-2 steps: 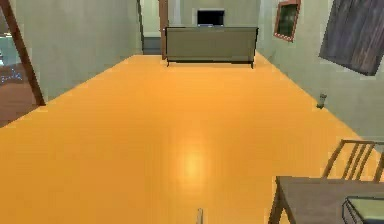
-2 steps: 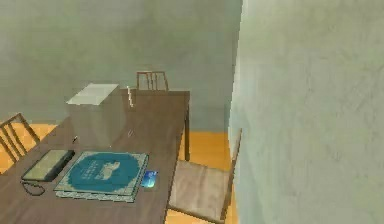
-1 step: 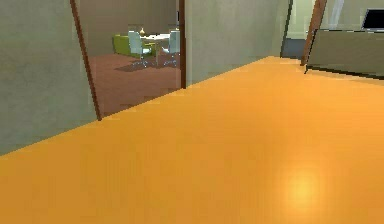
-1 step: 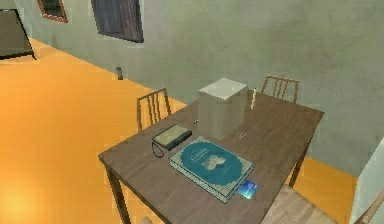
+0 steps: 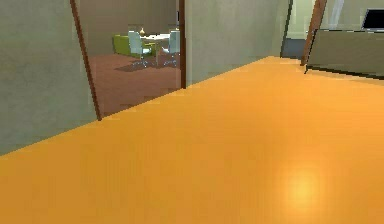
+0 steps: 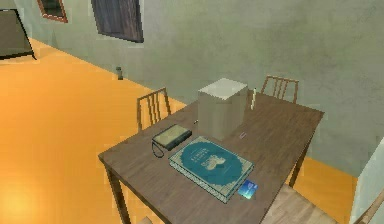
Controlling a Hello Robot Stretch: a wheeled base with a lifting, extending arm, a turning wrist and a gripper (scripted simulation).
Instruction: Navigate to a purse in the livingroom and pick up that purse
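Forward view: orange floor [image 5: 230, 150], doorway upper left onto pale blue-grey chairs [image 5: 125, 45]. Arm side view: wooden table [image 6: 285, 130] mid-frame. A small dark pouch [image 6: 171, 134] with a loop, likely the purse, lies left-centre beside a teal book [image 6: 210, 165]. Probably light and soft, so I'd grip across its body. Claw state, arm pose: cannot tell.

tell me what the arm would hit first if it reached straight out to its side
Probably the near edge of the table. If it rides above the tabletop, the blue book comes first, then the pale box behind it. Its height is unclear, so this is a guess.
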